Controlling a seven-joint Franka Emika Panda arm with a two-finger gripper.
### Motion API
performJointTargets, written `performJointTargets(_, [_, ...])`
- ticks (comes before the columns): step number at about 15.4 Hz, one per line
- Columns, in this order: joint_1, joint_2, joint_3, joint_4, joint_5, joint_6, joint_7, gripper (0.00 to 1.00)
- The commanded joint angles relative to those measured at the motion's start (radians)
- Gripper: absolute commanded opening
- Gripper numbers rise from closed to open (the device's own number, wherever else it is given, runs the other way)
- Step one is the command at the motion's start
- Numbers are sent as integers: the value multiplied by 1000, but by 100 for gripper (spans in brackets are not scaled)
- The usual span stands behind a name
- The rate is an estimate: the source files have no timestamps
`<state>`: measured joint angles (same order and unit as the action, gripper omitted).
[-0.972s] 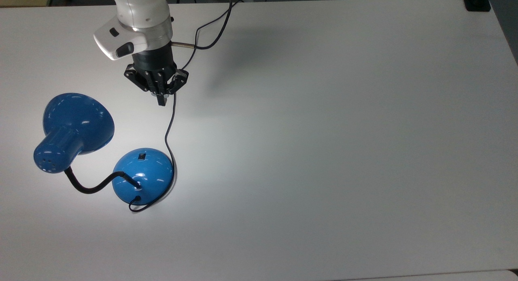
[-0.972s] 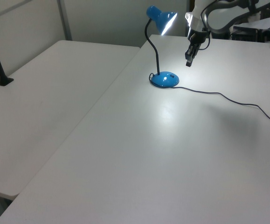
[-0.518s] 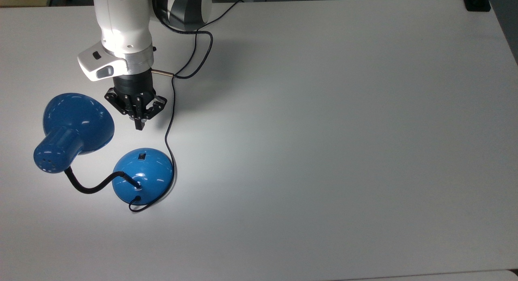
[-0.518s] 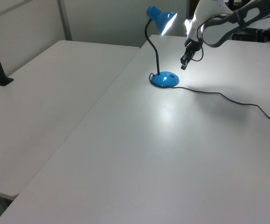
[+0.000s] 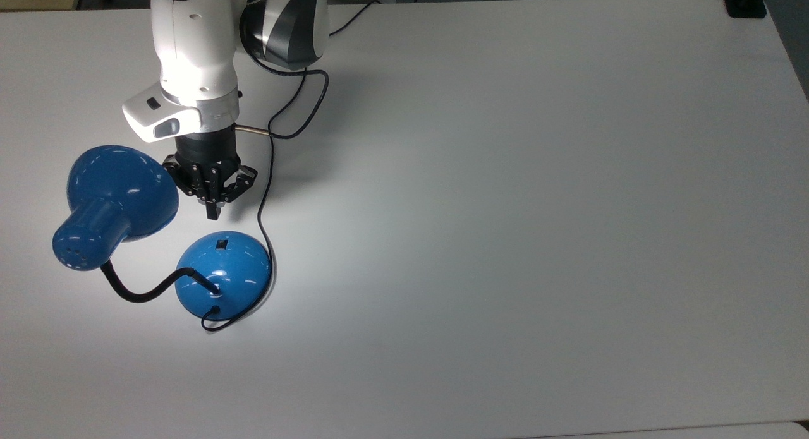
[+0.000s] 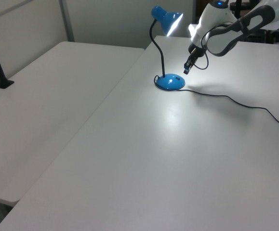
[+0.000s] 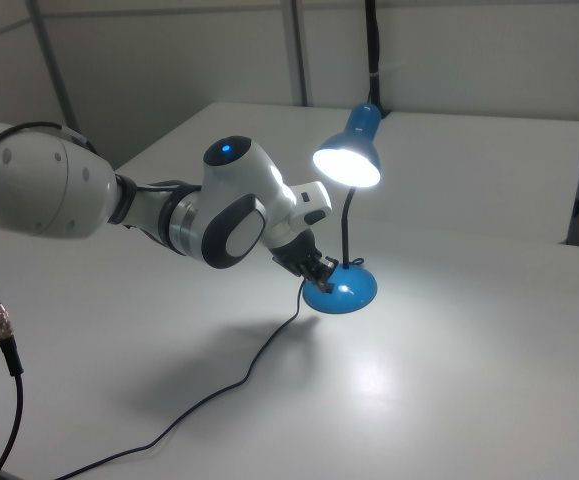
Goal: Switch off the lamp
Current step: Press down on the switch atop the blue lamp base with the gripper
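The desk lamp (image 5: 218, 275) stands near the top view's left edge of the white tabletop (image 5: 505, 205). It is lit: the shade (image 7: 349, 160) glows in the right view and throws a bright patch on the surface. The domed base carries a small black rocker switch (image 5: 220, 244) on the side facing the arm.

The gripper (image 5: 213, 211) hangs above the tabletop just short of the base, apart from it, tips pointing down toward the switch. The fingers are closed together on nothing and form a single narrow tip.

Step in hand, as judged: approach to press the switch.
- Keep the fingers closed; one blunt tip suits a small rocker.
- Align the tip over the switch before descending. The dome is glossy and curved, so an off-centre contact would likely slide off.
- Press downward, not sideways; a lateral push could shift the light base.

Clearances:
- The shade (image 5: 123, 186) sits close beside the gripper body on the top view's left. Do not drift that way.
- The thin black cord (image 5: 264, 199) runs just beside the gripper on the top view's right and curls round the base. Avoid snagging it.
- The tabletop toward the top view's right offers open room for withdrawal.
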<state>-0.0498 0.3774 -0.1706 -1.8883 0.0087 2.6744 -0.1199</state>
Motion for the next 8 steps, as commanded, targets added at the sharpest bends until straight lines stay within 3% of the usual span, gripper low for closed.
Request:
performJointTargets(1, [-7, 27, 13, 12, -4, 54, -55, 0])
performJointTargets(8, [-15, 55, 17, 12, -3, 124, -67, 0])
